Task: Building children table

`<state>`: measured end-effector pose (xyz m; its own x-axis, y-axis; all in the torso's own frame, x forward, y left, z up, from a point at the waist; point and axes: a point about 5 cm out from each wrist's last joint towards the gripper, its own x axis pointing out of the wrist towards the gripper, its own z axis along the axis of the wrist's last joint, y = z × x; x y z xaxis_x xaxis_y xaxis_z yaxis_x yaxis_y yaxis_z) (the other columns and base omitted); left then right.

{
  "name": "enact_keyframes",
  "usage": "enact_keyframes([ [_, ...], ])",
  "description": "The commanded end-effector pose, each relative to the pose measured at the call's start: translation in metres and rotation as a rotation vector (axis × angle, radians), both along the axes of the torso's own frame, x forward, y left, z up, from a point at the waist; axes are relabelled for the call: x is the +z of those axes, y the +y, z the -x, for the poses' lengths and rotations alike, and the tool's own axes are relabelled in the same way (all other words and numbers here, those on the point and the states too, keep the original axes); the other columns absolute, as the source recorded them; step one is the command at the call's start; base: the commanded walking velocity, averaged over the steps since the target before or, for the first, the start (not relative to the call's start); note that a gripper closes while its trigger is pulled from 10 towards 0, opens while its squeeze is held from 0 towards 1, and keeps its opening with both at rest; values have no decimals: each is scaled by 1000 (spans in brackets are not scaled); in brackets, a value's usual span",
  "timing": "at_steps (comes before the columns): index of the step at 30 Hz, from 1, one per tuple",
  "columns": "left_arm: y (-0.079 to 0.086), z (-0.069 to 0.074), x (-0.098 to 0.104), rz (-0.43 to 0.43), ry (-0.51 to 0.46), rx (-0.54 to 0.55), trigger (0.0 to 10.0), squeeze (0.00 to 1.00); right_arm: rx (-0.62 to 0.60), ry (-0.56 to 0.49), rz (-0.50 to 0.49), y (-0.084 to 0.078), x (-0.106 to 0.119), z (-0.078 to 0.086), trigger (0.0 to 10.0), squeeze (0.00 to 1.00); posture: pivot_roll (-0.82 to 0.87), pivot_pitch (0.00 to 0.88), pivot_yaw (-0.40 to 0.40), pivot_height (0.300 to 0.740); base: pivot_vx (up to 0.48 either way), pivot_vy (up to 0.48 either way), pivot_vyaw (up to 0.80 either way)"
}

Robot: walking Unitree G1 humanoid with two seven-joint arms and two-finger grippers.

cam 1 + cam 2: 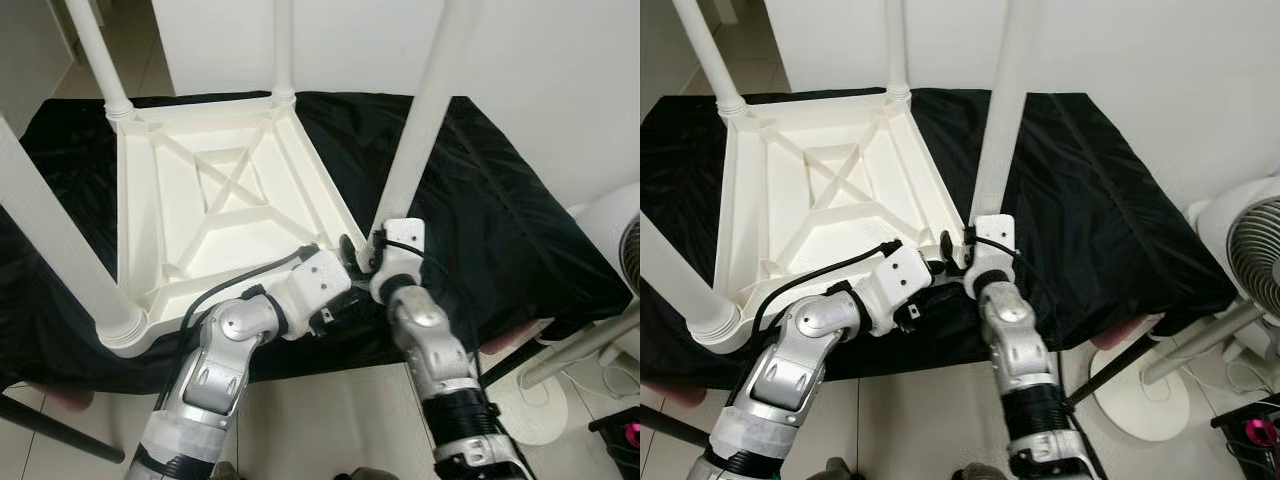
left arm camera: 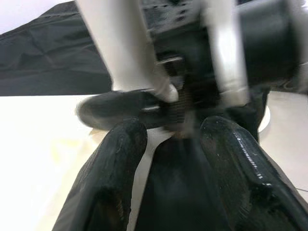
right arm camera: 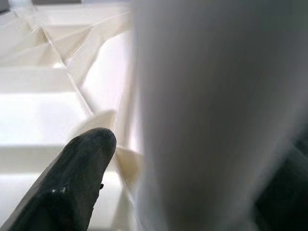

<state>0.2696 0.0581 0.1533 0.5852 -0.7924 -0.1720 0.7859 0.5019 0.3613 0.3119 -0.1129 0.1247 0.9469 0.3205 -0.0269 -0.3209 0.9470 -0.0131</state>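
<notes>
Black cloth (image 1: 500, 200) covers the work surface, and the white children's table (image 1: 215, 205) lies on it upside down with its legs pointing up.

Both my grippers meet at the near right corner, where I am seating the fourth leg (image 1: 425, 110). My right gripper (image 1: 378, 250) is open at that leg, low down, by its socket; my left gripper (image 2: 174, 126) sits just beside the base with its fingers parted, clamping nothing. I judge the plastic light, stiff and smooth, so a grip can slip; holding low near the socket gives the best control.
</notes>
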Motion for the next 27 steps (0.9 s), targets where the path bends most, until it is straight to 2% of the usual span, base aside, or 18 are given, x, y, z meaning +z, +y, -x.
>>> enact_keyframes([
  [1,4,-7,0,14,-46,137,10000,0,87,-1,14,-2,-2,4,10000,1000,-80,0,-23,740,0,0,0],
  [2,4,-7,1,14,-47,137,10000,0,140,-7,45,-10,-4,6,10000,1000,-80,0,-23,740,0,0,0],
  [3,4,-7,1,14,-47,137,10000,0,140,-7,45,-10,-4,6,10000,1000,-80,0,-23,740,0,0,0],
  [4,4,-7,1,14,-48,137,10000,0,178,-4,55,-16,-4,7,10000,90,-80,0,-23,740,0,0,0],
  [5,4,-8,1,13,-50,137,10000,0,209,-2,58,-23,-4,7,10000,0,-82,0,-21,740,0,0,0],
  [11,3,-9,2,14,-53,134,10000,0,239,-21,91,-48,3,-7,10000,0,-78,0,-23,740,0,0,0],
  [14,3,-8,2,21,-41,117,10000,0,270,-38,106,-54,9,-13,10000,0,-78,0,-21,740,0,0,0],
  [20,0,-1,1,32,-6,37,10000,0,360,-56,145,-57,17,-23,10000,0,-75,0,-20,740,0,0,0],
  [24,-1,5,1,46,26,-24,10000,0,440,-40,176,-49,18,-31,10000,0,-70,0,-20,740,0,0,0],
  [27,-1,5,1,48,34,-30,10000,0,450,-38,179,-47,18,-33,10000,0,-65,0,-21,740,0,0,0],
])
